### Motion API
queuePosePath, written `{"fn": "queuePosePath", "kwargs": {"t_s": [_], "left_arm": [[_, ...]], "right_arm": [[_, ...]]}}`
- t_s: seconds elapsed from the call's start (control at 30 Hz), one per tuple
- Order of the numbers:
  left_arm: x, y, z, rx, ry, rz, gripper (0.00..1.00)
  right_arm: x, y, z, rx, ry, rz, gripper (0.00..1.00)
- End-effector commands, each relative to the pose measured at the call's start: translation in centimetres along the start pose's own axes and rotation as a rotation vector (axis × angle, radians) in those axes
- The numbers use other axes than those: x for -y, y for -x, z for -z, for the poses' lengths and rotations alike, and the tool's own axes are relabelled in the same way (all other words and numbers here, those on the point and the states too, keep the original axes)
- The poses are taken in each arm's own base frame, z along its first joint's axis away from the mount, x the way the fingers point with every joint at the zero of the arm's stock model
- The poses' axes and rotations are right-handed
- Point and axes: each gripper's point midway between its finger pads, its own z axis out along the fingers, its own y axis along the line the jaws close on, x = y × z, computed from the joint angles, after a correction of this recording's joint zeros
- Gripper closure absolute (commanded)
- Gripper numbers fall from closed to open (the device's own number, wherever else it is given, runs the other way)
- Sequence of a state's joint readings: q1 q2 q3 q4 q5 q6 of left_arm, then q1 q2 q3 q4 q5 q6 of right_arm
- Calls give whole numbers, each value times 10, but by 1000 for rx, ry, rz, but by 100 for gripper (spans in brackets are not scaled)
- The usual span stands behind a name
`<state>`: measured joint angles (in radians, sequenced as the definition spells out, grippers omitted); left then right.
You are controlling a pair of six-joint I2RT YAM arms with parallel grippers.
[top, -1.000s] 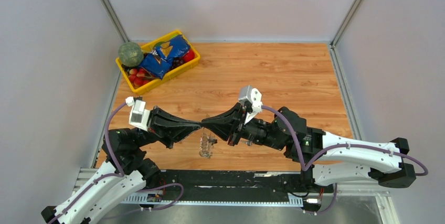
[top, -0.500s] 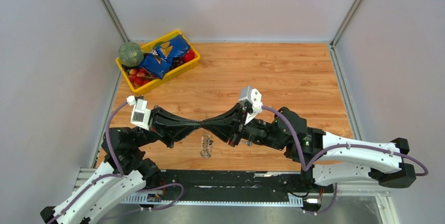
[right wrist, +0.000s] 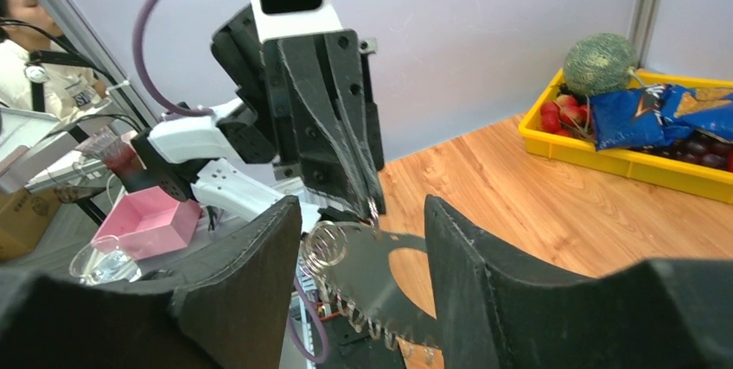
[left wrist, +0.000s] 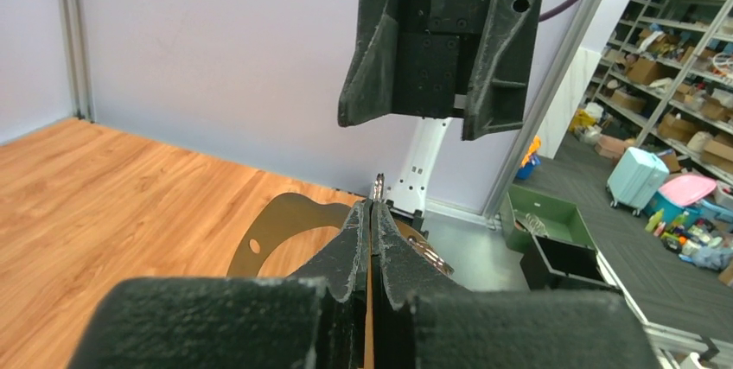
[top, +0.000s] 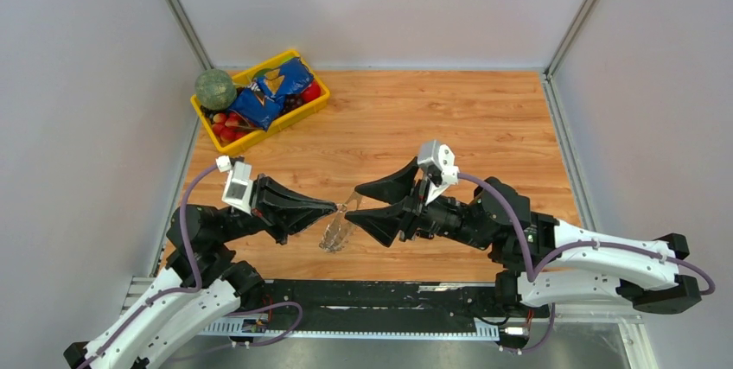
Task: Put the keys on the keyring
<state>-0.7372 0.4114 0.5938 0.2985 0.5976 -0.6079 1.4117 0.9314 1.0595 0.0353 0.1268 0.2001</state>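
Drawn back rightward since a second ago, the right pincer (top: 358,205) gapes wide, empty. The keyring (right wrist: 372,270) hangs over the bench (top: 484,127), long axis slanting toward the near edge, keys (top: 333,238) fringing its underside, top edge clamped in the left pincer (top: 335,206).

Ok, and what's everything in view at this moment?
keyring: one, grey metal, held above the table
keys: several, silvery, hanging along the keyring
bin: one, yellow, table's far-left corner
snack bags: two, blue, in the bin
melon: one, green, at the bin's left end
small fruit: several, red, in the bin
table: one, wooden
left gripper: black, shut on the keyring
right gripper: black, open, facing it
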Motion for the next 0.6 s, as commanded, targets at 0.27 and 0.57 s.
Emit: {"fn": "queuePosePath", "kwargs": {"t_s": [0.27,0.57], "left_arm": [[9,10,6,-162,28,-113,100],[-5,5,13,-314,127,-146,100]], "right_arm": [[20,-16,27,-217,-77,187,39],[11,-46,27,-393,51,334,46]]}}
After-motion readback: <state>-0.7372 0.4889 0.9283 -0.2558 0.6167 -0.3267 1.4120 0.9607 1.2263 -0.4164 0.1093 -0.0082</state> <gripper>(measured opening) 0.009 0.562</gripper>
